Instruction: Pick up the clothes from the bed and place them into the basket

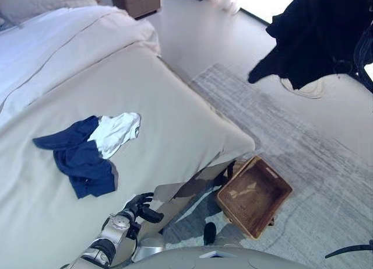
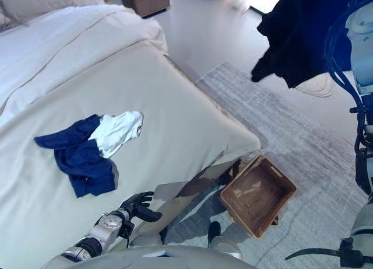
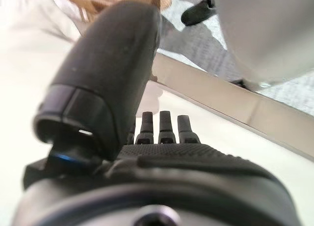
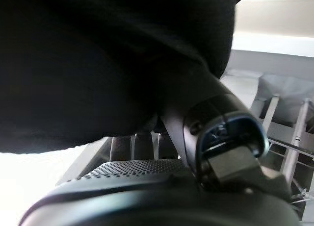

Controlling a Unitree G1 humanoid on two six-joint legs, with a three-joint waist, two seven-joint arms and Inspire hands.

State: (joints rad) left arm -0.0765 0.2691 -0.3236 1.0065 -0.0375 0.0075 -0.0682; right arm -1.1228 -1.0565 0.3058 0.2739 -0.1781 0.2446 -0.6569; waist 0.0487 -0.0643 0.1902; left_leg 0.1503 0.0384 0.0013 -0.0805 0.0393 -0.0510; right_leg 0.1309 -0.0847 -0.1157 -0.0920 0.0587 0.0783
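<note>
Right wrist view shows the right robot hand (image 4: 147, 152) clamped on a black garment (image 1: 317, 35) held high, well apart from the basket (image 1: 254, 194) on the floor beside the bed (image 1: 175, 105), so releasing now risks a miss, while the left robot hand (image 1: 140, 206) idles loosely open at the bed's near edge and blue and white clothes (image 1: 87, 149) remain.

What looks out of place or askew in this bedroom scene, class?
The basket sits upright on the rug by the bed's corner. A blue garment and a white one lie crumpled on the bed. The right hand holds a black garment aloft.
</note>
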